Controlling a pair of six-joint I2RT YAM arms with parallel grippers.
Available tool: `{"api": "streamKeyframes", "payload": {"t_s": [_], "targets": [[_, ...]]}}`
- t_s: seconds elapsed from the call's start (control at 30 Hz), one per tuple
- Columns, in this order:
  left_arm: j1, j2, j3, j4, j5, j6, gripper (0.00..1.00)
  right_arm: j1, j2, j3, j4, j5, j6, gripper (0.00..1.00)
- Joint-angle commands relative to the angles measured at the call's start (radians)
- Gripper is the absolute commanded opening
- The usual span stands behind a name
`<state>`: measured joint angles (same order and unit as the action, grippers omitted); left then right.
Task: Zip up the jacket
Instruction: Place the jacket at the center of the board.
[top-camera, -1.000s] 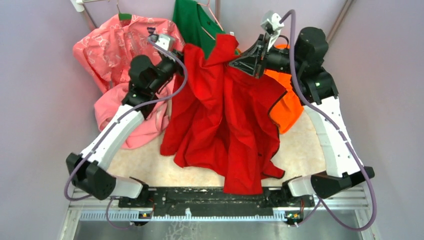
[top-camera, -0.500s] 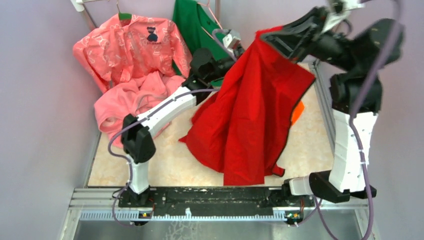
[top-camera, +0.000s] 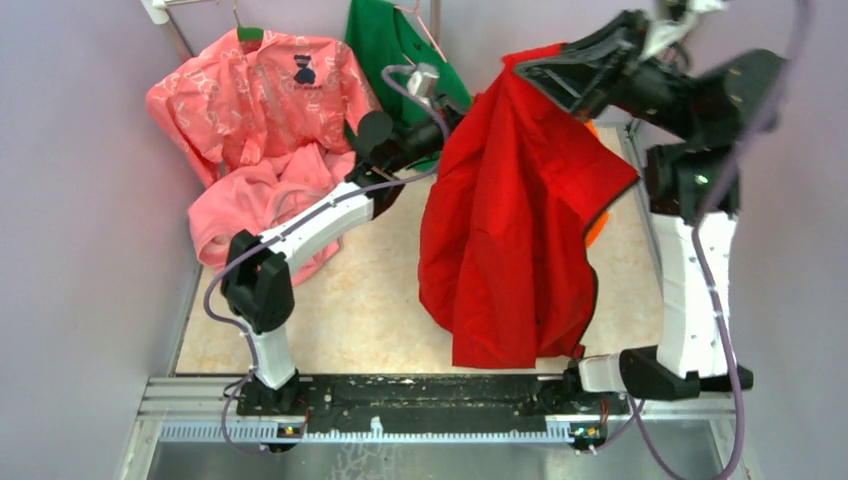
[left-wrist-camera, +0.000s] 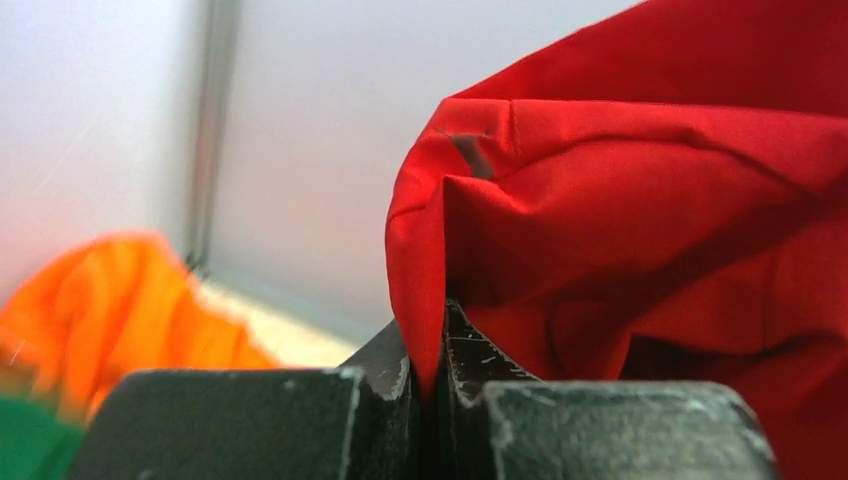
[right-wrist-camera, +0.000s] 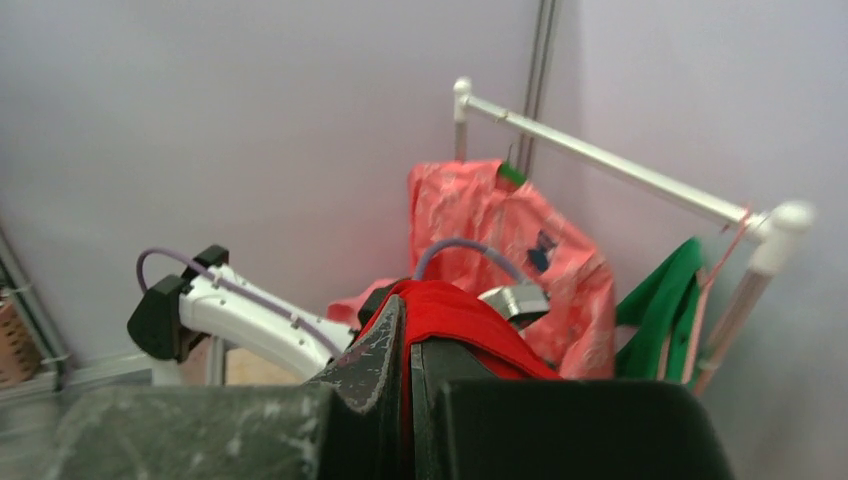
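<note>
The pale beige, marbled tabletop (top-camera: 360, 320) shows its surface at the centre and toward 7 o'clock. A crumpled plain pink fleece garment (top-camera: 250, 215) lies on it from 9 to 10 o'clock, reaching the left edge. A bright orange garment (top-camera: 597, 225) lies at about 2 o'clock, mostly hidden. Toward 5 o'clock the lower hem of a bright red thin jacket (top-camera: 510, 220) hangs close to the surface; it may be touching, but the overhead view does not settle it. A black rail (top-camera: 430, 395) borders the 6 o'clock edge.

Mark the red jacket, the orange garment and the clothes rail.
red jacket (top-camera: 510, 230), overhead view, middle of cloth.
orange garment (left-wrist-camera: 110, 290), left wrist view, its upper fold.
clothes rail (right-wrist-camera: 600, 155), right wrist view, mid bar.
</note>
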<state>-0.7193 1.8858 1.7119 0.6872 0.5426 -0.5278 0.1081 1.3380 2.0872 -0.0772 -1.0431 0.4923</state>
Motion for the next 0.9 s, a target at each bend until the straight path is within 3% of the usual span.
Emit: {"api": "streamKeyframes", "payload": {"t_s": [0.0,0.17,0.37,0.6,0.67,0.77,0.87], "targets": [[0.151,-0.099,-0.285,0.124,-0.145,-0.159,0.11,0.163,0.056,-0.128,-0.099,0.133,-0.186,0.0],[0.326,-0.189,-0.539,0.072,-0.195,-0.233,0.31,0.401,0.164,-0.289,-0.128,0.29,-0.366,0.0],[0.465,-0.419,-0.696,-0.148,-0.367,-0.081,0.79,0.462,0.344,-0.261,-0.097,0.317,-0.396,0.0],[0.525,-0.668,-0.808,-0.281,-0.458,0.023,0.9,0.48,0.456,-0.242,-0.087,0.351,-0.358,0.0],[0.527,-0.753,-0.855,-0.282,-0.475,0.05,0.92,0.502,0.496,-0.224,-0.156,0.384,-0.408,0.23],[0.528,-0.871,-0.906,-0.298,-0.442,0.092,0.95,0.514,0.55,-0.128,-0.387,0.359,-0.615,0.53],[0.528,-0.955,-0.922,-0.35,-0.307,0.152,0.97,0.485,0.479,-0.176,-0.483,0.361,-0.764,0.67]]}}
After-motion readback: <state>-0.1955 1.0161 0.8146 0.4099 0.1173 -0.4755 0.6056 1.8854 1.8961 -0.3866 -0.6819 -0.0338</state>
